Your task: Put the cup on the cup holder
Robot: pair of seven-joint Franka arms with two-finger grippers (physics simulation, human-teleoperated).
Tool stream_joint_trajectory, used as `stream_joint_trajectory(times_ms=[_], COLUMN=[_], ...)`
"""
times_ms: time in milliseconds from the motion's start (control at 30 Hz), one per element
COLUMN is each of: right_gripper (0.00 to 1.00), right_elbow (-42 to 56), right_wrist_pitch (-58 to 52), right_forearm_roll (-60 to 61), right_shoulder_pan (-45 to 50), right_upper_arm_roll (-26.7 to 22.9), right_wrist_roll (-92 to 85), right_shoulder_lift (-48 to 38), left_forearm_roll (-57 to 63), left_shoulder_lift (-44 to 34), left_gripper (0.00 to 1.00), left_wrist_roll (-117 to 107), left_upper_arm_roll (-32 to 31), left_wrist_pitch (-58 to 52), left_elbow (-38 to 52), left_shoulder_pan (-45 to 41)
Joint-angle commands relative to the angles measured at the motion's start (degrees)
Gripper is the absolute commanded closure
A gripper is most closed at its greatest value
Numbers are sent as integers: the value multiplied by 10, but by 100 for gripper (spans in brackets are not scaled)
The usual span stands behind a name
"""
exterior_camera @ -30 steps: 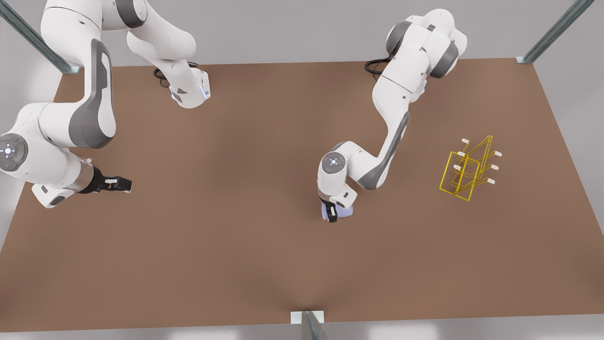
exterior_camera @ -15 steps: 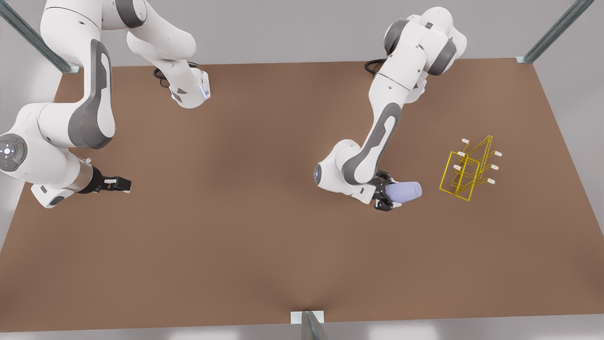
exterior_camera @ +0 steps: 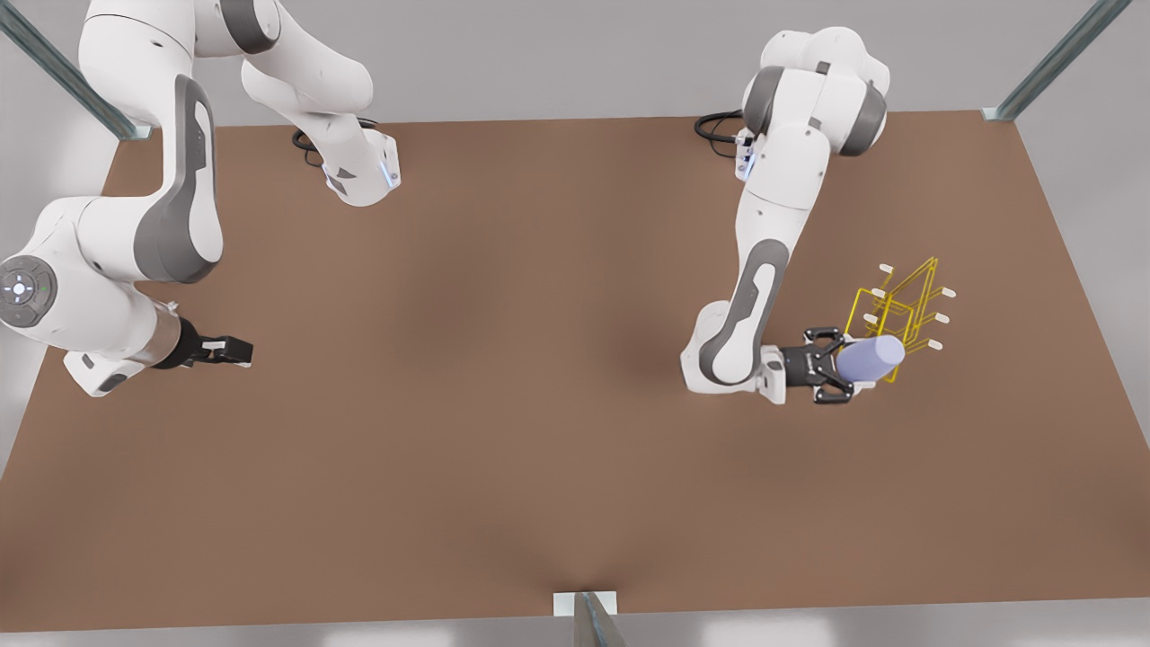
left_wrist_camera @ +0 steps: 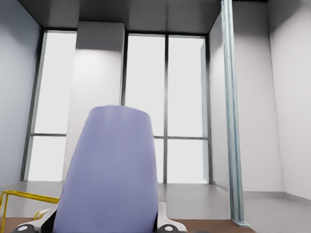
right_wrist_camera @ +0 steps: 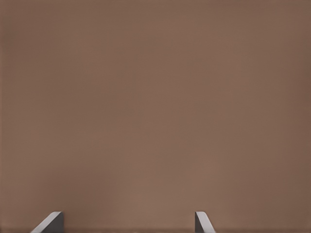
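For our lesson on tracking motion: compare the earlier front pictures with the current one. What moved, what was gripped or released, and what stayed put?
The left gripper, shut on the cup throughout, lifted it off the table and carried it toward the front view's right, up to the cup holder, turning it bottom-up. The right gripper kept waiting, open; the cup holder stayed in place.

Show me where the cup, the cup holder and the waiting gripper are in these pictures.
cup (exterior_camera: 870, 358), front view, its lavender side wall.
cup holder (exterior_camera: 906, 302), front view, a yellow wire of its frame.
right gripper (exterior_camera: 235, 350), front view, between its fingertips; this arm waits.
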Motion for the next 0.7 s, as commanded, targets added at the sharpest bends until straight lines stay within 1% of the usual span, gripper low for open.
stream_joint_trajectory(times_ms=[0, 67, 133, 200, 367, 400, 433, 567, 600, 667], right_gripper=[0, 0, 0, 0, 0, 0, 0, 0, 0, 0], right_elbow=[0, -1, -1, -1, 0, 1, 3, 22, 25, 26], right_wrist_pitch=[0, -1, -1, -1, 2, 2, 5, 10, 29, 30], right_forearm_roll=[0, 0, 0, 0, 0, 0, -2, -3, -5, -6], right_shoulder_pan=[0, 0, 0, 0, 2, 1, 2, 2, 3, 4], right_upper_arm_roll=[0, 0, 0, 0, 0, 0, 0, 8, 8, 8], right_wrist_roll=[-1, -1, -1, -1, -1, -1, -1, -2, -2, -2], right_shoulder_lift=[-1, -1, -1, -1, 0, 2, 3, 2, 0, -6], left_forearm_roll=[9, 9, 11, 12, 46, 63, 66, 66, 65, 65], left_shoulder_lift=[-5, -34, -34, -70, -76, -97, -99, -97, -98, -103], left_gripper=[30, 30, 30, 30, 30, 30, 30, 30, 30, 30], left_wrist_roll=[-64, -67, -81, -96, -124, -143, -164, -180, -188, -203], left_upper_arm_roll=[0, 0, 0, 0, 0, 0, 0, -1, -2, -4], left_wrist_pitch=[-12, -10, -9, 4, 24, 44, 48, 48, 48, 48], left_elbow=[-19, -57, -73, -133, -173, -210, -226, -242, -247, -270], left_shoulder_pan=[2, 3, 7, 6, 29, 34, 36, 30, 28, 26])
